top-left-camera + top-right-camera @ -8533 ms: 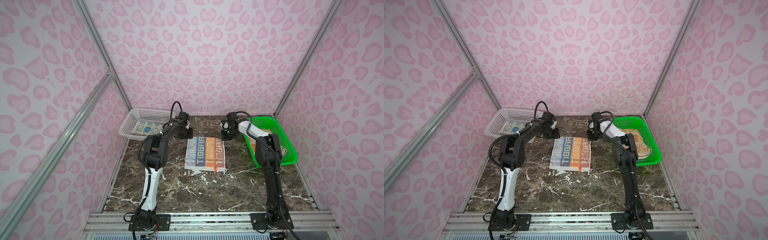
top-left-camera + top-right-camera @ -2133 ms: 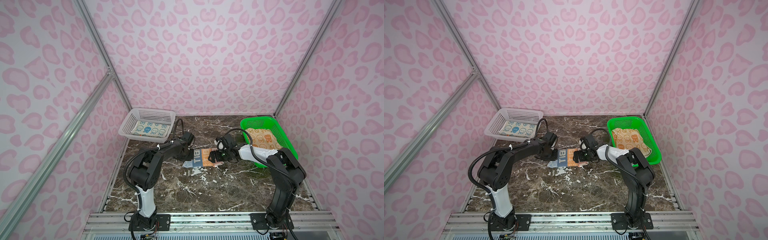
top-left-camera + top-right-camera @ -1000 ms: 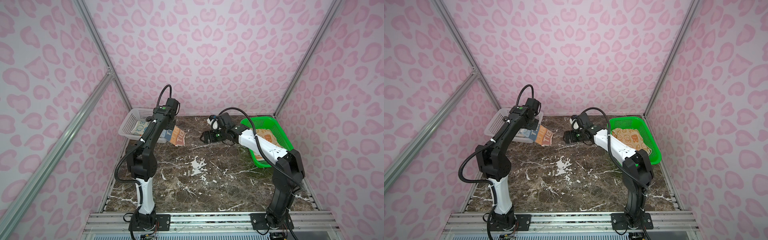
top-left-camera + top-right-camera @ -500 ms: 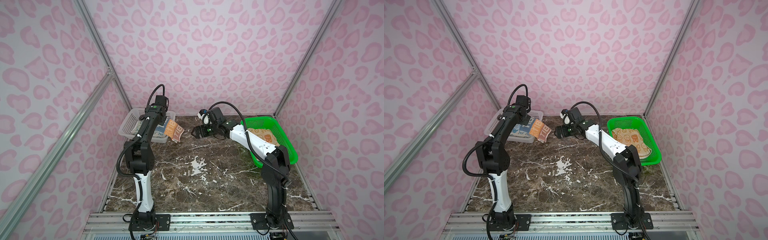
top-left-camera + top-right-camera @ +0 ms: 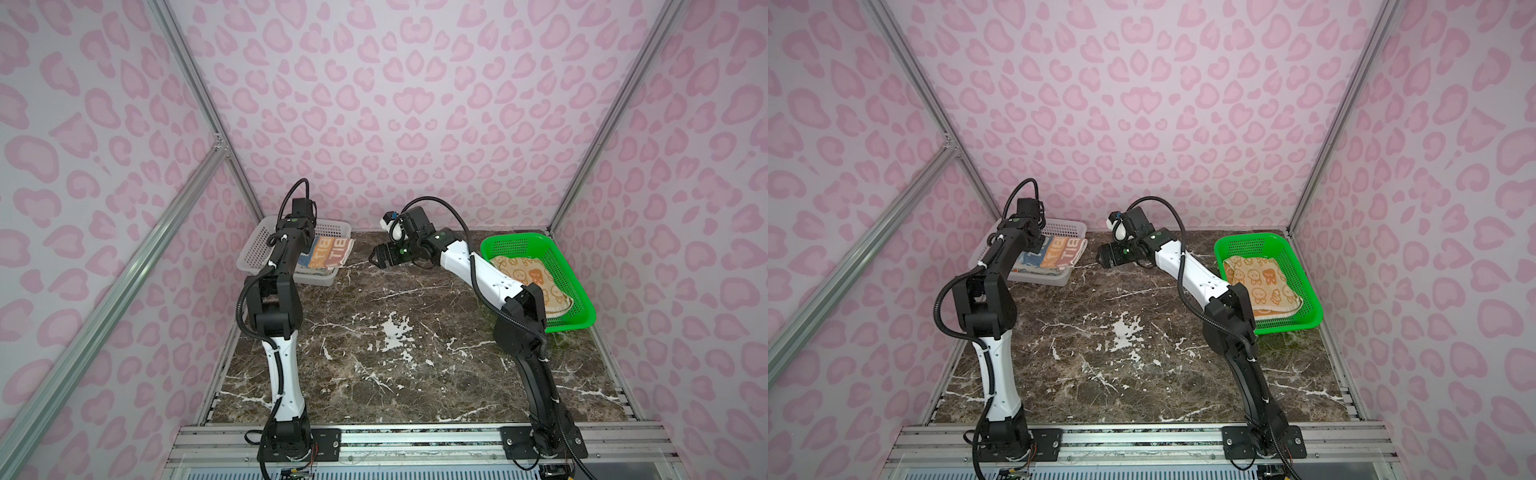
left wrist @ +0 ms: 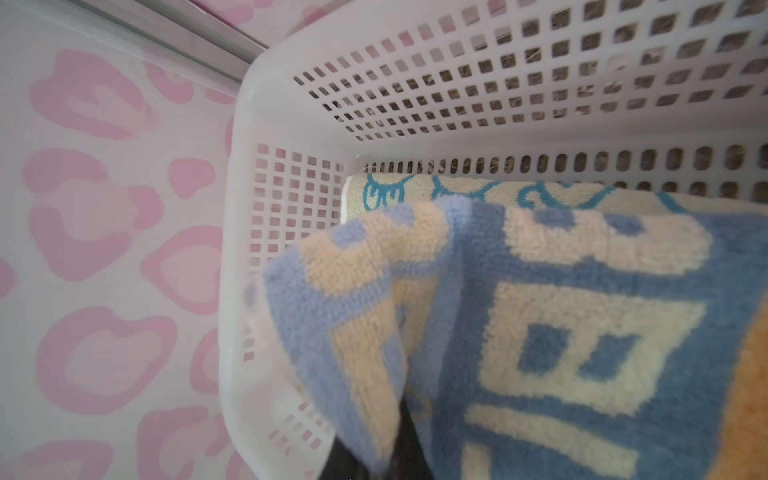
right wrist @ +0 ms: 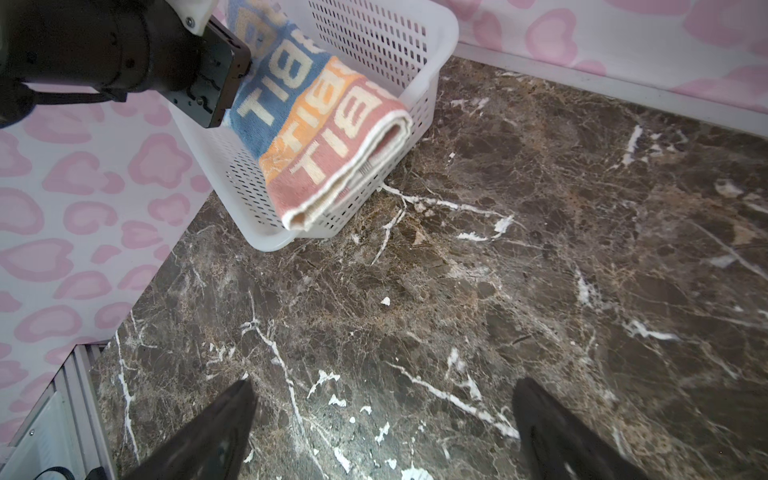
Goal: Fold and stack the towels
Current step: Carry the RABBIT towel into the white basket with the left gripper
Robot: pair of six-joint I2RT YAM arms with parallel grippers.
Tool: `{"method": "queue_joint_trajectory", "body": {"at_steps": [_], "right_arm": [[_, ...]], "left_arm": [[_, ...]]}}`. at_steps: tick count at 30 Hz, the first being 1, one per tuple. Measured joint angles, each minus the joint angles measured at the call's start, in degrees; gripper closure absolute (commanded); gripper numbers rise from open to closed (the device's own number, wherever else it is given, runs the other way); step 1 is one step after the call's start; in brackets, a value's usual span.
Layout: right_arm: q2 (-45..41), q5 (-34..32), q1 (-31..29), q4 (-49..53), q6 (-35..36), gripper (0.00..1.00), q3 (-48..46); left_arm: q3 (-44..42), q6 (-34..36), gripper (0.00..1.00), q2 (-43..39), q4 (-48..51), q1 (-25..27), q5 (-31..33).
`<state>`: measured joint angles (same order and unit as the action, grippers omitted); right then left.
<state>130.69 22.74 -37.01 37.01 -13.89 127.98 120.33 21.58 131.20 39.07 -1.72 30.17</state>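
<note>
The folded blue and orange block towel (image 5: 330,251) (image 5: 1061,251) (image 7: 324,124) hangs over the white basket (image 5: 257,249) (image 5: 1075,226), its free end lying across the basket's table-side rim. My left gripper (image 7: 243,72) (image 6: 399,457) is shut on the towel's blue end (image 6: 561,311). Under it in the basket lies a blue-on-cream towel (image 6: 457,191). An orange-on-cream towel (image 5: 532,278) (image 5: 1260,286) lies in the green basket (image 5: 582,291) (image 5: 1312,307). My right gripper (image 5: 376,259) (image 5: 1102,257) (image 7: 382,386) is open and empty above the marble, just right of the white basket.
The white basket (image 7: 440,37) (image 6: 249,166) stands in the back left corner against the pink walls. The green basket stands at the back right. Dark marble table (image 5: 395,353) spreads between them. A metal rail (image 5: 415,440) runs along the front edge.
My left arm has carried the folded towel back and left until it is over the white basket. My right gripper, now open, has followed leftward toward the basket.
</note>
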Motion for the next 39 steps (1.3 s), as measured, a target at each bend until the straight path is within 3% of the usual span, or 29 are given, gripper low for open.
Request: {"method": "queue_joint_trajectory", "body": {"at_steps": [10,39], "right_arm": [[3.48,0.81,0.2,2.25,-0.04,0.01,2.4],[4.9,2.93,1.99,2.23,-1.57,0.01,3.91]], "left_arm": [[3.3,2.21,0.96,2.4,-3.1,-1.6,-0.17],[2.67,4.55,0.95,2.32,-6.16,-2.16,3.1]]}}
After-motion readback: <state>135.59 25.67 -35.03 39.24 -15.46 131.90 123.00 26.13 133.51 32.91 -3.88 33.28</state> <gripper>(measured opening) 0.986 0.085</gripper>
